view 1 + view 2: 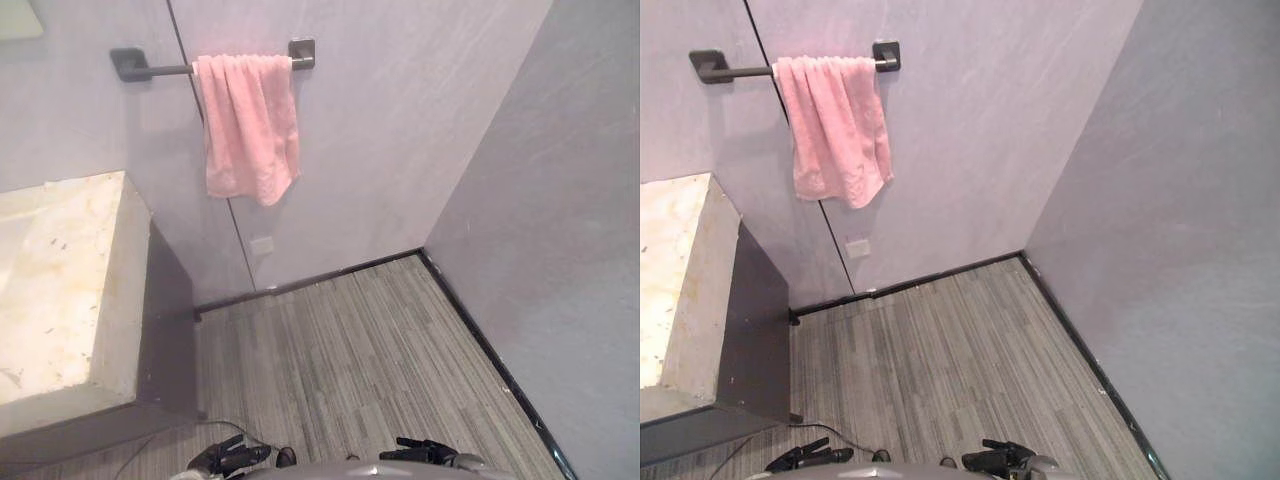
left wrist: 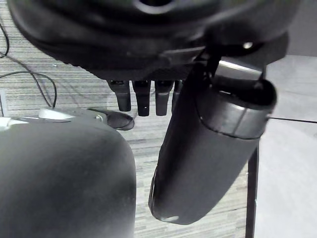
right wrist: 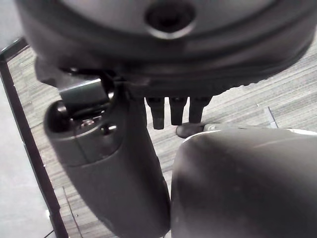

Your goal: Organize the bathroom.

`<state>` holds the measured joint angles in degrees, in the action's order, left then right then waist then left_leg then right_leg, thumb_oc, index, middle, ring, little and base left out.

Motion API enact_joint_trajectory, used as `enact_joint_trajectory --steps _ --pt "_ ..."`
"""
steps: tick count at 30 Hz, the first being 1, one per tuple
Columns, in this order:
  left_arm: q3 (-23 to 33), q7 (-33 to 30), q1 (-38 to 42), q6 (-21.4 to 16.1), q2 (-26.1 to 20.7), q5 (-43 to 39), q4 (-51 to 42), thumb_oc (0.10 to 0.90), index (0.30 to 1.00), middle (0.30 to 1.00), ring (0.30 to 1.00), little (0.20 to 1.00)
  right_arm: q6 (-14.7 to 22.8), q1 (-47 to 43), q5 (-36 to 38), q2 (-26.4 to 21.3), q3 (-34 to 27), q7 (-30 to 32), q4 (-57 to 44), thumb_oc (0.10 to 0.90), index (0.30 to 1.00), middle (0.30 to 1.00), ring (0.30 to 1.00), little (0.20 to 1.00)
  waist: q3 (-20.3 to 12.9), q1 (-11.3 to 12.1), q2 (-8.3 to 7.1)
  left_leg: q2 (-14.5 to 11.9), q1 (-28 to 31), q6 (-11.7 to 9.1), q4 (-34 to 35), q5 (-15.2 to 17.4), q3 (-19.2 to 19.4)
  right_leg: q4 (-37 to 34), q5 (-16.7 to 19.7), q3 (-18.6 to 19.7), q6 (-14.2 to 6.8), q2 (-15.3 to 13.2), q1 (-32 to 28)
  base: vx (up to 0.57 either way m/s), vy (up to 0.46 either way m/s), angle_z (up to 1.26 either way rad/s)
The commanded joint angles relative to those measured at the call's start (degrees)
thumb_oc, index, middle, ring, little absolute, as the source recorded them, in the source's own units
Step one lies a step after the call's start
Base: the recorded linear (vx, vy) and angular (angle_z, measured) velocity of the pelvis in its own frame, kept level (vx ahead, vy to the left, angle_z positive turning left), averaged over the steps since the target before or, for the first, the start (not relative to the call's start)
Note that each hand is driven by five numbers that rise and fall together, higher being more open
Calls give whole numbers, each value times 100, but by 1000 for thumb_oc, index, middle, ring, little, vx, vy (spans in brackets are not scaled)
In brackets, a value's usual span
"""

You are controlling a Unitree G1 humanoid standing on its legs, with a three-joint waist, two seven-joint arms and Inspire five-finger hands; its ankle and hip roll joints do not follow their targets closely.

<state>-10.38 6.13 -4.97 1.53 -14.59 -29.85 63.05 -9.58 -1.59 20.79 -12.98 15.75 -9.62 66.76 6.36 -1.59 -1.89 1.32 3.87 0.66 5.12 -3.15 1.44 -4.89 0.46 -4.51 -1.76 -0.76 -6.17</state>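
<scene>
Pink towel (image 1: 248,125): draped over the dark wall bar (image 1: 160,68), hanging bunched toward its right end; pale stone counter (image 1: 60,280) at left, on a dark cabinet (image 1: 170,330); striped grey floor (image 1: 360,360); left hand (image 1: 228,458) and right hand (image 1: 425,452) low over the floor, fingers apparently straight, holding nothing.

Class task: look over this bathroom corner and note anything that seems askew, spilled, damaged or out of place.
Only the pink towel stands out: it hangs bunched toward one end of the wall bar, its lower edge uneven, leaving the other end bare. The counter top looks mottled with dark specks. Nothing is spilled on the floor.
</scene>
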Motion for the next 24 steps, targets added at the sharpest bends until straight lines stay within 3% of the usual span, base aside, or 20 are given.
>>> enact_joint_trajectory --steps 1,10,17,24 --pt "-117 51 366 -133 10 -110 179 800 900 900 900 900 -80 16 -141 -172 180 -115 175 800 900 900 900 900 55 102 179 -29 52 -93 -12 314 379 -11 138 -616 -536 -201 184 0 0 0" --pt "-63 96 342 -55 18 -222 192 800 900 900 900 900 -88 43 -110 -169 190 -91 170 800 900 900 900 900 54 128 185 -12 43 -90 -12 322 353 -11 130 -660 -541 -211 176 0 0 0" --pt "-80 28 342 -69 51 -227 253 800 900 900 900 900 -591 8 -119 -145 146 263 326 800 900 900 900 900 44 147 188 -11 51 -99 -12 323 348 -11 126 -663 -549 -218 164 0 0 0" --pt "-84 2 379 -43 70 -269 313 800 900 900 900 900 -690 -50 -122 -132 148 363 393 800 900 900 900 900 46 160 179 -2 59 -84 -12 326 355 -11 134 -653 -551 -227 164 0 0 0"
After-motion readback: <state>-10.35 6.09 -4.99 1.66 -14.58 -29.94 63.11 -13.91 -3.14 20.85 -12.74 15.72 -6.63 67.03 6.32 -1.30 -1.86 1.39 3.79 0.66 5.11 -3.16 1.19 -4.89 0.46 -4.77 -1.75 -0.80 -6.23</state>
